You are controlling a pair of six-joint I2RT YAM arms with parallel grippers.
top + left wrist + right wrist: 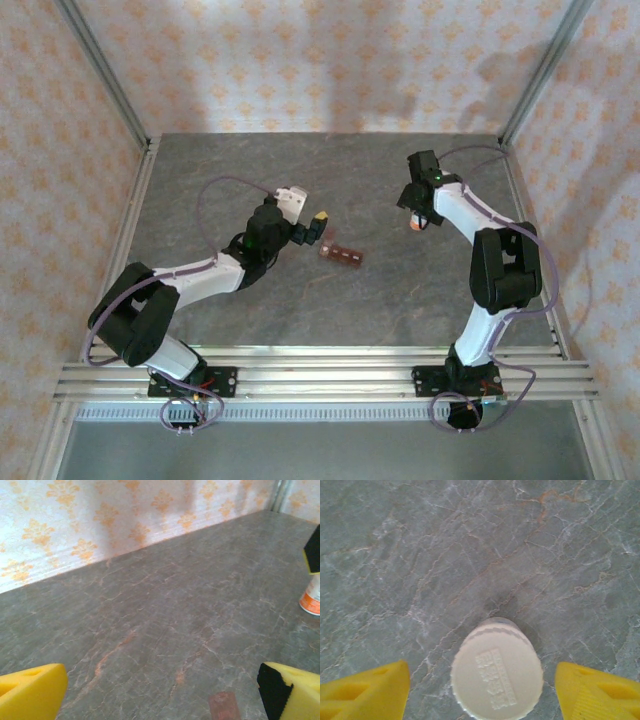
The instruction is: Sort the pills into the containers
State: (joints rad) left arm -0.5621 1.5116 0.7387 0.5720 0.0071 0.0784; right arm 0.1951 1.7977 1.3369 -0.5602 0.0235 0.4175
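**Bottle could tip, strip could get shoved**

The right gripper point(482, 687) straddles the white-capped bottle point(496, 672). Its fingers are parted with a gap on each side and hold nothing. If it lifts off crooked, a finger could catch the cap and topple the bottle on the table point(250, 170).

The left gripper point(160, 692) hangs wide open and empty just beside the container strip point(341, 256), which lies mid-table between the arms. A low sweep could knock the strip away.

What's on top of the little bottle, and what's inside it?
A white ribbed cap with raised lettering sits on the bottle. The cap covers the opening, so whatever is inside is hidden.
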